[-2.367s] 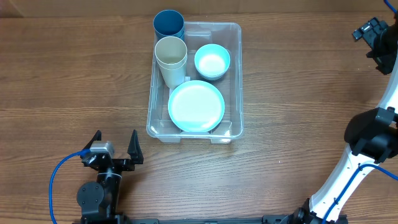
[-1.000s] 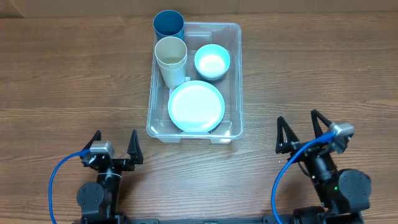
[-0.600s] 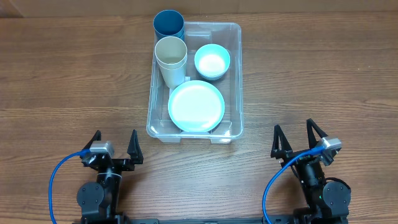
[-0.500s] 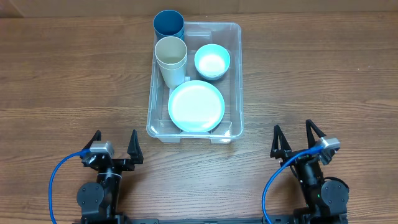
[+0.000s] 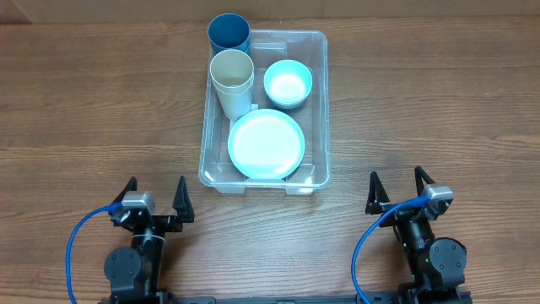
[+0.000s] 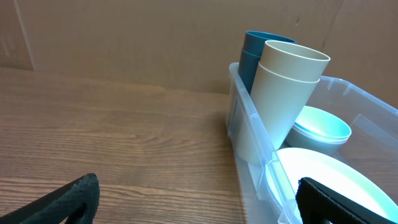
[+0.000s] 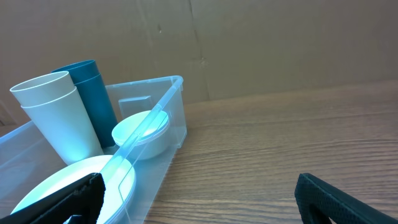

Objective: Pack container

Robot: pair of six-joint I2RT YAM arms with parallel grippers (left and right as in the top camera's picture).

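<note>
The clear plastic container (image 5: 320,110) sits at the table's middle back. Inside it stand a dark blue cup (image 5: 229,34), a cream cup (image 5: 232,78), a light blue bowl (image 5: 288,84) and a light blue plate (image 5: 267,143). The left wrist view shows the container (image 6: 249,134), blue cup (image 6: 252,53), cream cup (image 6: 283,93), bowl (image 6: 323,127) and plate (image 6: 329,180). The right wrist view shows the container (image 7: 168,99), cups (image 7: 56,118), bowl (image 7: 143,134) and plate (image 7: 68,183). My left gripper (image 5: 155,196) is open and empty at the front left. My right gripper (image 5: 396,191) is open and empty at the front right.
The wooden table (image 5: 101,101) stretches to both sides of the container. A brown cardboard wall (image 6: 124,37) stands behind the table. Blue cables (image 5: 80,236) loop beside each arm base.
My right arm came down from the far right back to the front right of the table, gripper open, then shifted slightly left. The left arm and the container's contents have not moved.
</note>
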